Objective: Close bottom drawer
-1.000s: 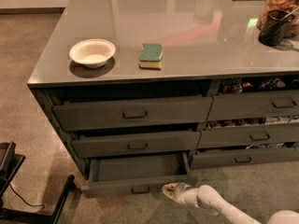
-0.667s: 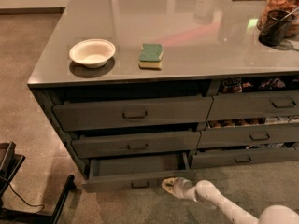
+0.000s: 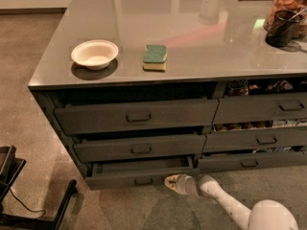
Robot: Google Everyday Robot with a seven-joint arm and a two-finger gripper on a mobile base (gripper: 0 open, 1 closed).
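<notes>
1. The bottom drawer [image 3: 115, 180] is the lowest one on the left, and it sticks out a little.
2. The gripper [image 3: 173, 183] is down by the floor, at the right end of the drawer's front. It is closed.
3. A push at one end could twist the drawer and jam it.
4. The gripper could slip off the corner and miss.

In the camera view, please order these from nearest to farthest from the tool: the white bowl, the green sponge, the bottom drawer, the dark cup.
The tool sits low, in front of the cabinet.
1. bottom drawer, right beside it, slightly open.
2. green sponge, on the countertop above.
3. white bowl, on the countertop, farther left.
4. dark cup, at the countertop's far right.
</notes>
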